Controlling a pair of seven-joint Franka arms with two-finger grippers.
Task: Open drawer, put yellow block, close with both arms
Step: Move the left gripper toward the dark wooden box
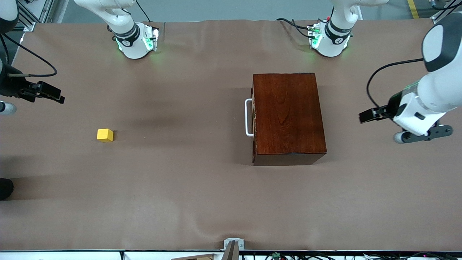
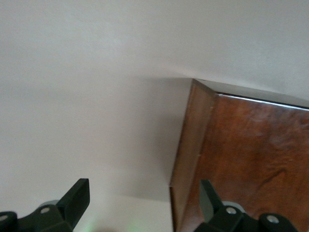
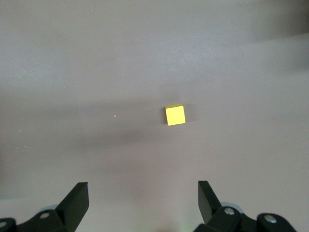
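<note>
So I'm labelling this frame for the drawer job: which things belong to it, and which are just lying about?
Belongs to the job:
- drawer, shut, in the wooden box
- yellow block, on the table
- left gripper, open
- right gripper, open

Lying about:
- nothing else on the brown table

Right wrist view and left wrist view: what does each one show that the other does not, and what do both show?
Only the right wrist view shows the yellow block, lying alone under the open right gripper. Only the left wrist view shows a corner of the dark wooden box, under the open left gripper. Both show the brown table cover and empty fingers.
</note>
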